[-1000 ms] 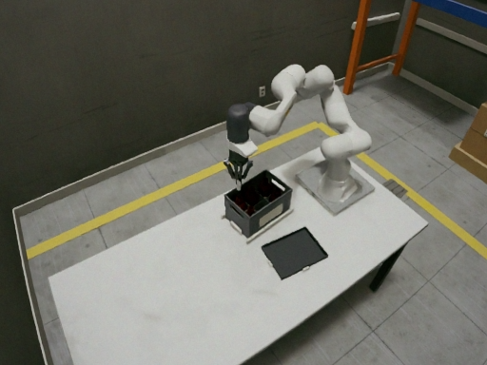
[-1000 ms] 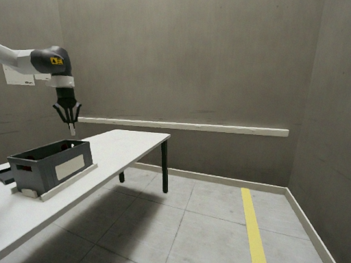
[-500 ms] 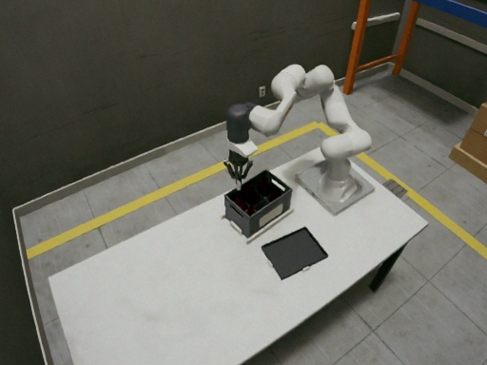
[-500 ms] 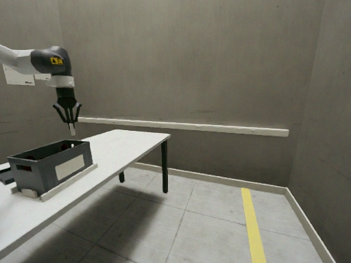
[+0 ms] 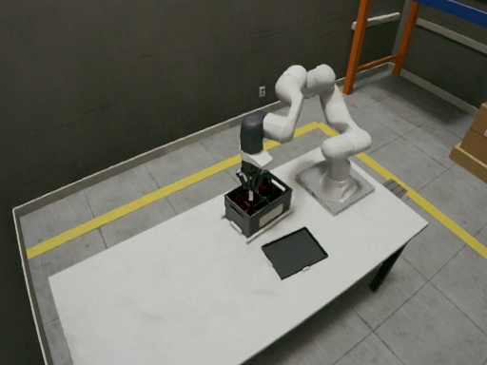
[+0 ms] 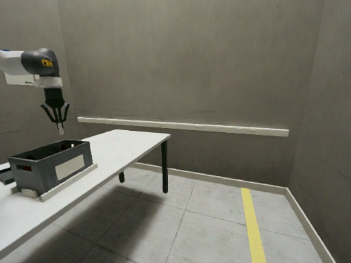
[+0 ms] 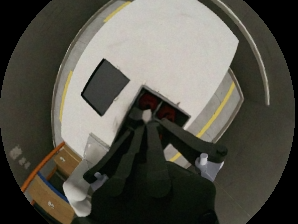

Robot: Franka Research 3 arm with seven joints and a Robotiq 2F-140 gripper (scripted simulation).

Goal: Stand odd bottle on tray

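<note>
With the gripper (image 5: 251,195) (image 6: 61,133) (image 7: 148,115) pinched narrow on nothing, lowering it into the crate (image 5: 267,220) (image 6: 32,176) (image 7: 164,98) below could knock the dark red bottles (image 5: 250,196) (image 6: 64,147) (image 7: 167,113) beneath, their differing neck indistinguishable.

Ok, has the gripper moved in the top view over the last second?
Yes. The gripper was by the crate's far-left edge; now its fingertips overlap the crate's middle.
</note>
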